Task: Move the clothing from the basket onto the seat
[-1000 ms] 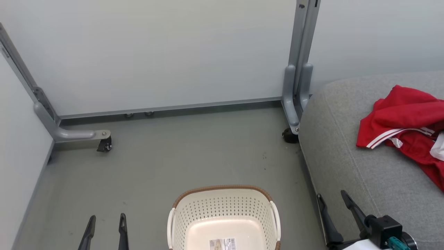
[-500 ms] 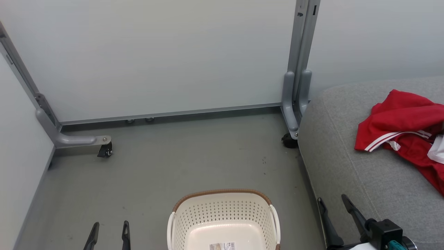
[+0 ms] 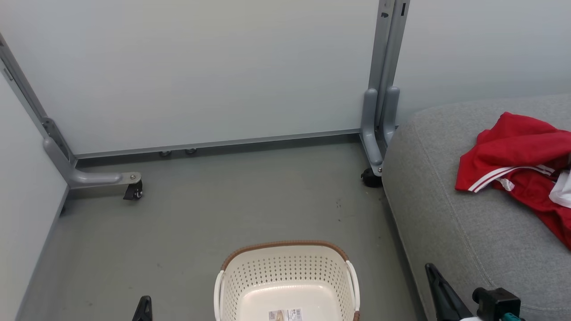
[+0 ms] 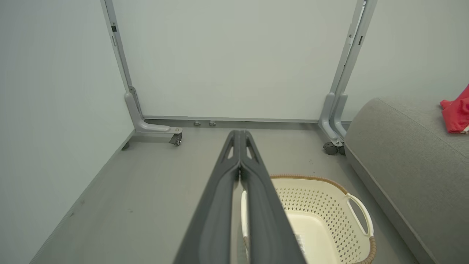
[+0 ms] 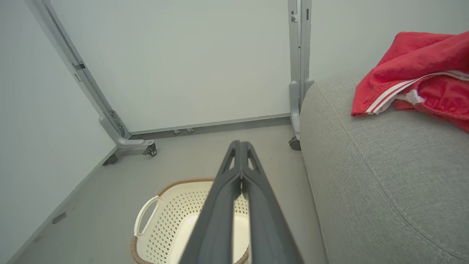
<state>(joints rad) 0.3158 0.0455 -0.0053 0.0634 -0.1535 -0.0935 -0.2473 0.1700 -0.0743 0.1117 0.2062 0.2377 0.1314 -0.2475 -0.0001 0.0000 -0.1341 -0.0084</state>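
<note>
The red clothing (image 3: 522,165) with white stripes lies crumpled on the grey seat (image 3: 450,223) at the right; the right wrist view has the clothing (image 5: 414,84) on the seat (image 5: 366,176). The cream basket (image 3: 285,272) stands on the floor at the bottom centre, holding just a label on its bottom. My left gripper (image 4: 240,134) is shut, its fingers pressed together above the floor left of the basket (image 4: 329,205). My right gripper (image 5: 240,145) is shut too, hovering right of the basket (image 5: 176,205) beside the seat's edge. In the head view the left gripper (image 3: 143,307) and right gripper (image 3: 435,278) peek in at the bottom.
Pale partition panels close off the back and left. Their grey frame legs (image 3: 379,133) with castors (image 3: 134,191) stand on the grey floor (image 3: 223,209). The right leg's castor (image 3: 370,177) sits against the seat's corner.
Both grippers have shut from open and sunk lower in the head view. The head camera has shifted slightly; basket and clothing stay put.
</note>
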